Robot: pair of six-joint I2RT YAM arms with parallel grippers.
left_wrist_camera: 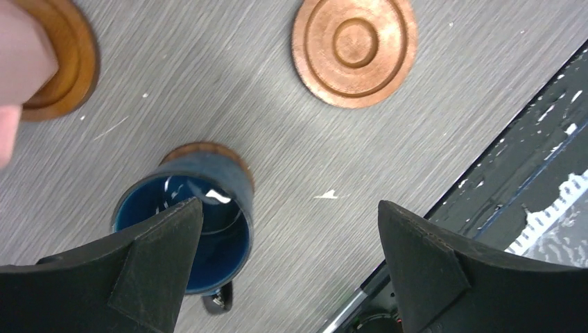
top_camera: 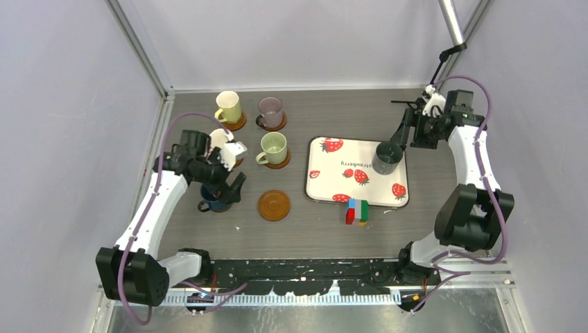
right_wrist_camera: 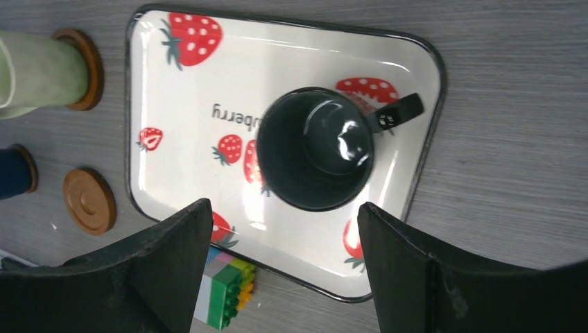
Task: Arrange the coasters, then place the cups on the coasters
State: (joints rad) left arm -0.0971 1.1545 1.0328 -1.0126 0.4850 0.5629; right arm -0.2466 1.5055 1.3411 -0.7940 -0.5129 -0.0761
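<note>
The grey cup sits by the strawberry tray's right edge, just ahead of the wide-open right gripper. The left gripper, also released, is well apart.

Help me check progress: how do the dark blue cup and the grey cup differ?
The dark blue cup stands on a coaster; the grey cup stands on the strawberry tray, no coaster beneath. The dark blue cup is by the left gripper, the grey cup below the right gripper. Both are upright, empty and handled; both grippers are open.
</note>
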